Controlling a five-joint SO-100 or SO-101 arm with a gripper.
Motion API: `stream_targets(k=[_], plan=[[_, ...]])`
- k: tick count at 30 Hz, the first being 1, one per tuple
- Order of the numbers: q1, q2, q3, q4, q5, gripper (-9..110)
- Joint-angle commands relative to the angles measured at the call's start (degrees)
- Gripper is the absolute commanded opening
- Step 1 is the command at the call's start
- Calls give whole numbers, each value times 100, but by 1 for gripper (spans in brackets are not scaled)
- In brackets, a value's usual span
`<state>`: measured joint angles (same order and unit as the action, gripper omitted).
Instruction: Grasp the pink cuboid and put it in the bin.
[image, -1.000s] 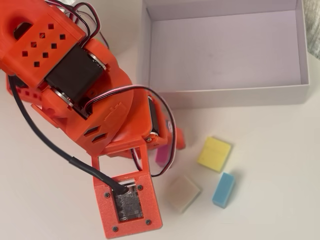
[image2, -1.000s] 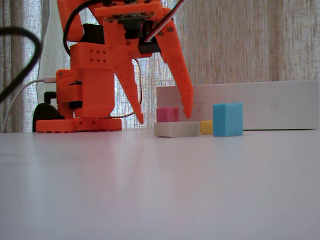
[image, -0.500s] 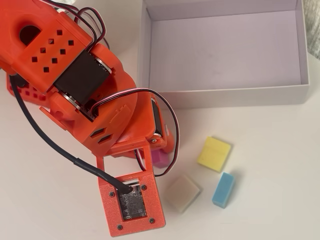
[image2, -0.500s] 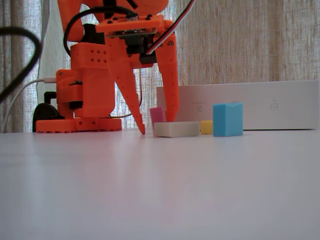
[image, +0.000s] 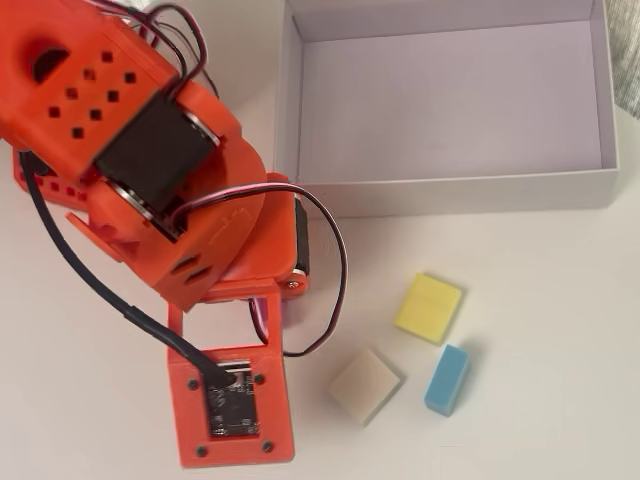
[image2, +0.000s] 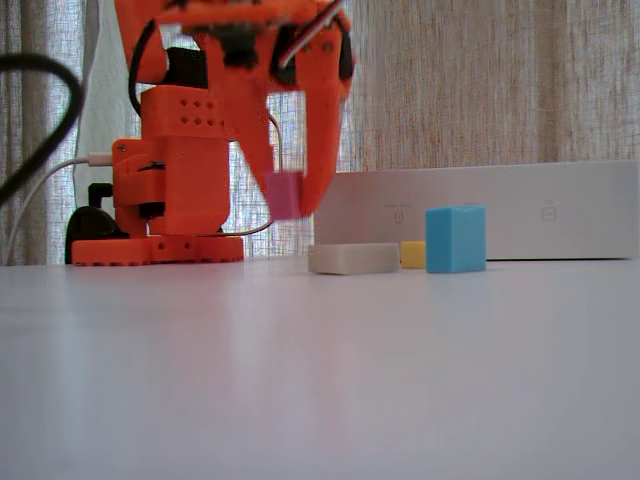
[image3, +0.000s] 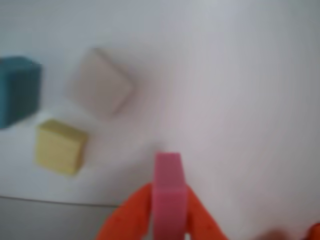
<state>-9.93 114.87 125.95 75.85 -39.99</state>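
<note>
- Clearly the gripper (image2: 288, 205) is clenched on the pink cuboid (image2: 283, 194), which hangs in the air above the desk (image2: 320, 380) in the fixed view, well clear of the surface.
- From the wrist view the pink cuboid (image3: 169, 192) sits edge-on between the two orange fingers (image3: 127, 217), pinched across its narrow faces, with its upper end sticking out past the tips.
- Looking down in the overhead view, the arm (image: 170, 190) hides the cuboid entirely; the bin (image: 450, 195) lies open just beyond the arm, its floor bare.
- Three other blocks rest on the desk: a white block (image: 365, 385), a yellow block (image: 428, 308) and a blue block (image: 446, 379), close together and apart from the bin.
- Judging by its matte look and crisp edges, the cuboid is probably light and stiff, so a modest squeeze should hold it; its flat sides give the fingers good seats.
- Because the hold is near one end, the block could pivot or slip if the arm swings sharply; a grip nearer the middle would be steadier.
- What remains, as I read it, is carrying the cuboid over the bin's near wall and letting go above the floor.
</note>
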Motion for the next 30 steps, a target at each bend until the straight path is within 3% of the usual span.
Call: stream_targets(k=[1,7,12,16,20,27,30], plan=[[-202,316,-1758,1020,896,-8],[-1213,97,-4421,1916,2514,-8],[-2593,123,-4764,1934,3630,-8],[-3480,105,-3955,1705,3753,-8],[-4034,123,-2531,1116,3164,-8],[-4175,79,-536,-308,2936,-8],[-4289,105,158,-554,2936,15]])
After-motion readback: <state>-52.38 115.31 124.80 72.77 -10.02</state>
